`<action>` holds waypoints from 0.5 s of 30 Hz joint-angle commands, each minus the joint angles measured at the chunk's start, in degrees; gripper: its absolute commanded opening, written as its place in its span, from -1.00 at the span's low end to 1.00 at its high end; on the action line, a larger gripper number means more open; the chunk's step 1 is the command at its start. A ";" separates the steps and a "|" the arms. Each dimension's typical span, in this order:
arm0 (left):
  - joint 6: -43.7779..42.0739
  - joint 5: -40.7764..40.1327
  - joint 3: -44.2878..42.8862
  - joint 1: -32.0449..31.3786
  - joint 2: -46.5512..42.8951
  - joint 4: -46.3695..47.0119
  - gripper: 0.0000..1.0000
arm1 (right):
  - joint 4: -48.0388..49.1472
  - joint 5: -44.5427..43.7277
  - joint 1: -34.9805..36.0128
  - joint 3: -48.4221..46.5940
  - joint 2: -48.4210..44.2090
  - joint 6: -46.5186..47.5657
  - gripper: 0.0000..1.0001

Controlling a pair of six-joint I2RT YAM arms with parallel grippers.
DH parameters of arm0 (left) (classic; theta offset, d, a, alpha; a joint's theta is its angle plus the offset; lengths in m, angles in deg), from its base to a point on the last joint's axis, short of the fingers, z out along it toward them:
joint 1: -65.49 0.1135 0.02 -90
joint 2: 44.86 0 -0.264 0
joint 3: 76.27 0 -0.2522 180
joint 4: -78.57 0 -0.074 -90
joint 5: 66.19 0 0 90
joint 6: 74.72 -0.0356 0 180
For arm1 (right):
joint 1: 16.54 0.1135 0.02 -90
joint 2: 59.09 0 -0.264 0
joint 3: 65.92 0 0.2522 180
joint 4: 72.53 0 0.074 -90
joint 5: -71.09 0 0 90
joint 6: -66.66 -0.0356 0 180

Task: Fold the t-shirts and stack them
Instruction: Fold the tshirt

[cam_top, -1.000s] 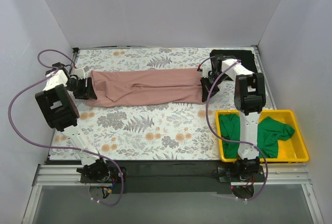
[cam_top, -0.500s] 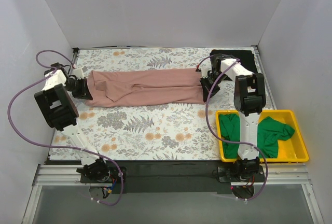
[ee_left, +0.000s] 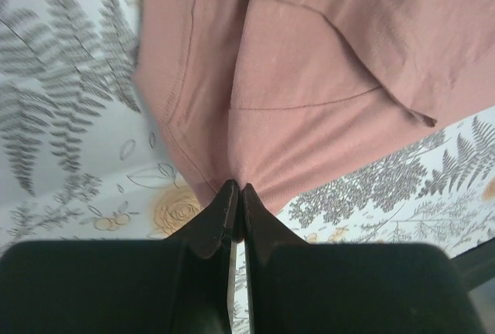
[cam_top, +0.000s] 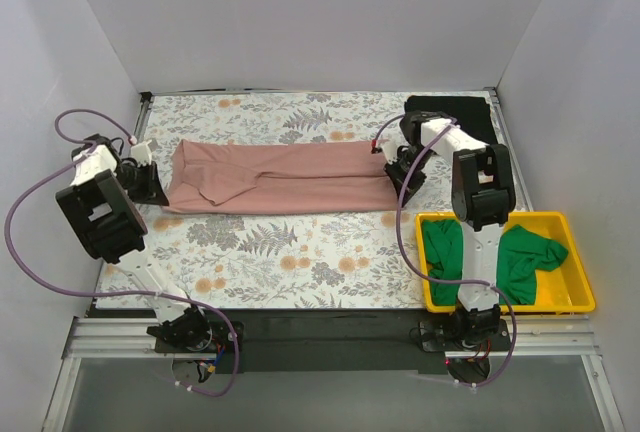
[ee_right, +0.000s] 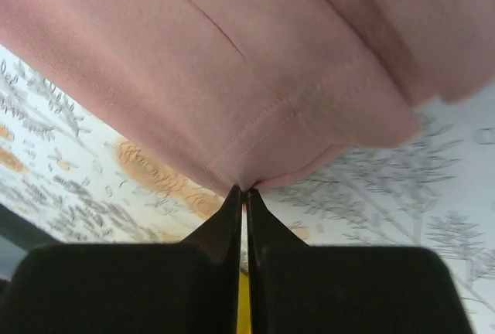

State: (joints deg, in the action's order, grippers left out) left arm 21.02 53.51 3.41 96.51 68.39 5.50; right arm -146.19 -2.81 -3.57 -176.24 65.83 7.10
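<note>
The dusty pink t-shirt (cam_top: 275, 176) lies folded into a long band across the floral table covering (cam_top: 300, 252). My left gripper (cam_top: 160, 192) is shut on the shirt's left end, pinching the cloth edge (ee_left: 232, 156) at its fingertips (ee_left: 226, 195). My right gripper (cam_top: 396, 174) is shut on the right end, with the hem (ee_right: 255, 141) bunched between its tips. A black t-shirt (cam_top: 450, 110) lies flat at the far right corner. The bright green t-shirt (cam_top: 525, 252) sits crumpled in the yellow bin (cam_top: 580, 297).
White walls close in the table on three sides. The yellow bin stands at the near right beside the right arm's base. Purple cables loop off both arms. A black strip runs along the table's near edge (cam_top: 320, 327).
The left gripper shut on the pink shirt's left end and moved left and toward the near edge. The shirt's band is now stretched straighter and lies a little nearer.
</note>
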 commanded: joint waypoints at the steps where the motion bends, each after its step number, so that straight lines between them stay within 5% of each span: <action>1: -2.92 -4.20 4.37 0.97 -5.31 2.44 -1.00 | -2.68 -3.62 2.05 4.43 -3.28 3.40 -0.97; 11: -2.23 -8.34 9.49 1.67 -4.19 9.38 -1.00 | -2.33 -4.15 2.94 9.09 -6.44 3.75 -0.97; 12: -1.70 -7.29 7.40 1.58 -3.40 9.30 -1.00 | -2.50 -3.88 3.11 10.84 -6.97 4.01 -0.90; 13: -1.09 -6.67 6.07 1.67 -2.61 7.99 -0.92 | -2.50 -3.62 3.46 11.56 -8.11 4.28 -0.52; 15: -0.55 -3.35 2.99 1.58 -0.75 5.44 -0.67 | -2.76 -2.74 3.46 11.39 -9.34 4.37 -0.21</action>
State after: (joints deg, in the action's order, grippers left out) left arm 19.49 47.89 11.32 97.30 67.36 10.13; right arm -147.55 -5.10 -0.31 -165.68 59.69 9.65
